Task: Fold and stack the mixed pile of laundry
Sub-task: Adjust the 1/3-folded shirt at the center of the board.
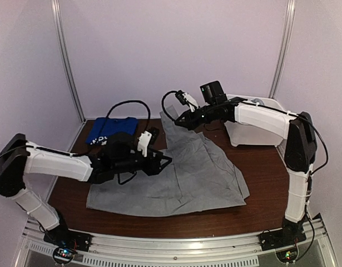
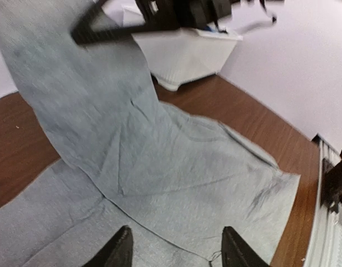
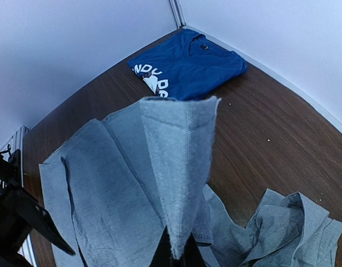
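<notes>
A large light-grey garment lies spread over the middle of the table. My right gripper is shut on its far edge and holds that part lifted; in the right wrist view the pinched cloth rises as a peak from the gripper. My left gripper is open and empty, well above the garment's middle. Its fingertips stand wide apart above the grey cloth. A folded royal-blue shirt with white print lies at the back left and also shows in the right wrist view.
A white plastic bin stands at the back right, also in the left wrist view. Crumpled grey cloth lies under the right wrist. White walls enclose the table. Bare brown tabletop shows at the right.
</notes>
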### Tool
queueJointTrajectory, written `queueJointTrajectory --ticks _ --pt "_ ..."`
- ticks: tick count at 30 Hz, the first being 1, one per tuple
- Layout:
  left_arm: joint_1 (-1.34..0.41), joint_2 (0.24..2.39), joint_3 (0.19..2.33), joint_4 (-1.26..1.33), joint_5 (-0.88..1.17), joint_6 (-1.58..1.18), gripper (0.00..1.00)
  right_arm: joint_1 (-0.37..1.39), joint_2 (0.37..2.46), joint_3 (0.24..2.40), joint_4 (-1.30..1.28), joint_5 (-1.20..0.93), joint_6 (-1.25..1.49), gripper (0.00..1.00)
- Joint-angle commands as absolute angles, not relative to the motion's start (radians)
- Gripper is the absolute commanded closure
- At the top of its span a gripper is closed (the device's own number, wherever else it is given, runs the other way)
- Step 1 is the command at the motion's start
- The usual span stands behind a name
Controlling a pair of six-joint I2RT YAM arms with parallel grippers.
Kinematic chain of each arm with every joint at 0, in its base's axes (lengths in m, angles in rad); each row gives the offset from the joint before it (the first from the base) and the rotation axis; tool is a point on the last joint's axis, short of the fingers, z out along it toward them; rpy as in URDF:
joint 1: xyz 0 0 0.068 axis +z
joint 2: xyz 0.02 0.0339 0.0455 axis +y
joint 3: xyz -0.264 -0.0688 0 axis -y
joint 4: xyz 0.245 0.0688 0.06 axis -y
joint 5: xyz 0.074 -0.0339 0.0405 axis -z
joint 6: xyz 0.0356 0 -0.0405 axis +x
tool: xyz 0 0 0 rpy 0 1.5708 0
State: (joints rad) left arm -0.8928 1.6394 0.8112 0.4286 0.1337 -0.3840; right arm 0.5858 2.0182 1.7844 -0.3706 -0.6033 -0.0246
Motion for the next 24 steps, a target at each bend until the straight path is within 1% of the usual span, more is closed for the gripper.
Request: queueJointTrajectory --ticks 1,3,7,9,12,17,20,24 --pt "-0.836 1.342 0.695 0.355 -0.063 -0.447 0.35 0.648 1.918 1.723 -0.330 -0.524 0.063 1.00" --pt "-0.768 1.189 0.628 0.275 -0.109 -0.532 0.26 0.681 1.916 1.692 -0.304 -0.513 0.091 1.00" --pt "-0.575 0.939 0.551 0.067 -0.106 -0.675 0.17 0.759 1.942 1.669 -0.271 -0.474 0.141 1.00" --pt "-0.506 0.859 0.550 -0.046 -0.101 -0.688 0.15 0.799 1.959 1.662 -0.250 -0.448 0.170 1.00" --pt "-0.464 0.800 0.566 -0.167 -0.128 -0.688 0.07 0.860 1.992 1.659 -0.220 -0.406 0.207 1.00" --pt "-0.421 0.842 0.558 -0.244 -0.086 -0.752 0.08 0.954 2.081 1.699 -0.217 -0.315 0.248 1.00" --pt "-0.419 0.873 0.537 -0.214 -0.055 -0.769 0.08 0.990 2.152 1.742 -0.233 -0.257 0.259 0.99" --pt "-0.419 0.899 0.516 -0.177 -0.048 -0.781 0.08 1.018 2.222 1.785 -0.228 -0.263 0.281 0.99"
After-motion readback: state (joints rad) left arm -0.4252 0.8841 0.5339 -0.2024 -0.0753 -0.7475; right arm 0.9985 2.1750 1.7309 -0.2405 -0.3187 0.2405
